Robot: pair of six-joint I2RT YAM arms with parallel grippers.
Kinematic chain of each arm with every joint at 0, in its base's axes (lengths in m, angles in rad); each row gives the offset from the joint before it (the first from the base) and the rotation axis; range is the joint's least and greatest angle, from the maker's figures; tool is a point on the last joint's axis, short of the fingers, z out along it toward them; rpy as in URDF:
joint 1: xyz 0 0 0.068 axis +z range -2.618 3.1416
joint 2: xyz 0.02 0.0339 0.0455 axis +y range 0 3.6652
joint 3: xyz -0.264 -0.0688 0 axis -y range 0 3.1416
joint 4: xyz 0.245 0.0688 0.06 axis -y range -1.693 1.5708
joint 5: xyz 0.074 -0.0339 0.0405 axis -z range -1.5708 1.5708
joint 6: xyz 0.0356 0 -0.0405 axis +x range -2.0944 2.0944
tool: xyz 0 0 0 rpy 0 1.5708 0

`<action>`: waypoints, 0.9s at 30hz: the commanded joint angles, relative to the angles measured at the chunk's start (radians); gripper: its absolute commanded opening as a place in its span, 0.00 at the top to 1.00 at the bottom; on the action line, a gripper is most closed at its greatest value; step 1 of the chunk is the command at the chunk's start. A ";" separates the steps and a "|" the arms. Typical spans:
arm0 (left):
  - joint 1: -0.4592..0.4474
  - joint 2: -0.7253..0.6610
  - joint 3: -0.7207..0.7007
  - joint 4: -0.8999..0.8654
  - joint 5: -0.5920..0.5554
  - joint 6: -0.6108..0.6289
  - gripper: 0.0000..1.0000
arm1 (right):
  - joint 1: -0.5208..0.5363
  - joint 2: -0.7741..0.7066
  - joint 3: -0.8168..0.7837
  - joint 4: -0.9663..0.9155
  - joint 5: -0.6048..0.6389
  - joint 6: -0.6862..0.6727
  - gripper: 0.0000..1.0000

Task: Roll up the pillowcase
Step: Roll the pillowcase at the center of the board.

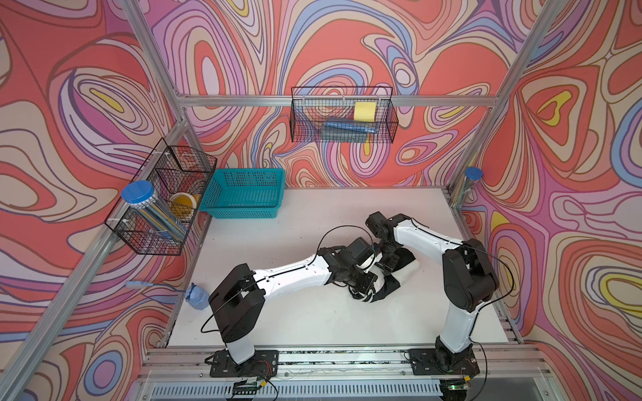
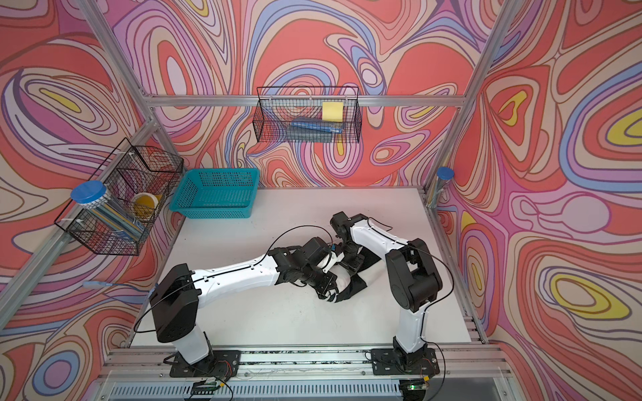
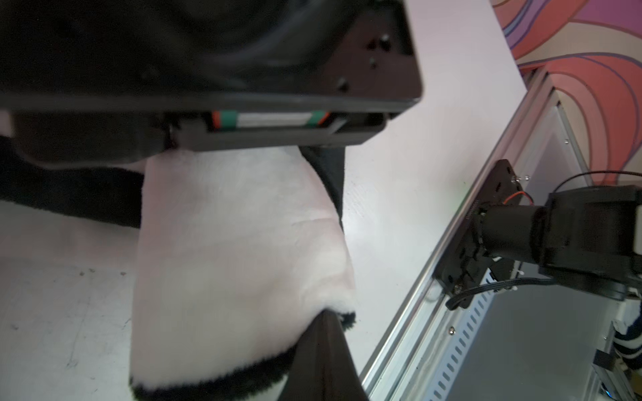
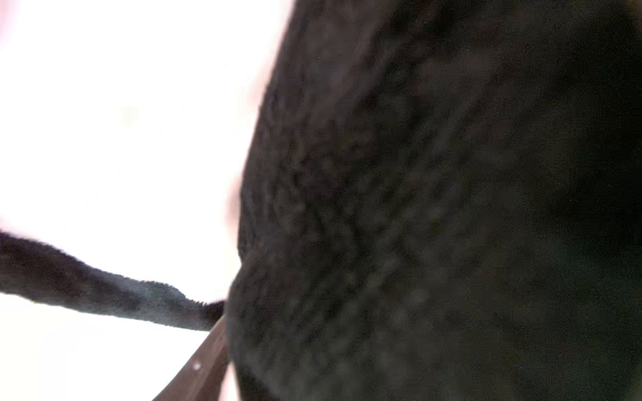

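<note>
The pillowcase (image 1: 389,286) (image 2: 355,286) lies bundled small on the white table, right of centre, and shows black and white plush patches. Both arms meet over it. My left gripper (image 1: 364,295) (image 2: 330,295) is at its near end. In the left wrist view that gripper (image 3: 326,333) is shut, pinching the black-trimmed edge of a white square (image 3: 236,243). My right gripper (image 1: 387,265) (image 2: 351,264) presses down on the far end. Black plush (image 4: 417,208) fills the right wrist view, with one brown finger (image 4: 201,364) beside it, so how its jaws stand is hidden.
A teal plastic basket (image 1: 243,194) (image 2: 215,194) sits at the table's back left corner. Wire baskets hang on the left frame (image 1: 163,208) and the back rail (image 1: 344,114). A small blue thing (image 1: 198,297) hangs beside the table's left edge. The aluminium rail (image 3: 434,312) runs near the cloth.
</note>
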 commanded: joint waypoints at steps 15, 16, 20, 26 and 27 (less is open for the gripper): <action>0.075 0.103 -0.008 0.107 -0.226 -0.126 1.00 | -0.026 -0.124 -0.048 0.183 0.002 -0.022 0.27; 0.074 0.109 -0.007 0.111 -0.219 -0.128 1.00 | -0.028 -0.148 -0.035 0.189 0.001 -0.024 0.25; 0.074 0.153 0.019 0.095 -0.196 -0.127 1.00 | -0.051 -0.198 -0.002 0.182 -0.016 -0.016 0.15; 0.076 0.168 0.050 0.063 -0.184 -0.128 1.00 | -0.062 -0.300 -0.020 0.156 0.016 0.009 0.14; 0.076 0.172 0.057 0.055 -0.180 -0.127 1.00 | -0.063 -0.332 -0.034 0.147 0.033 0.022 0.14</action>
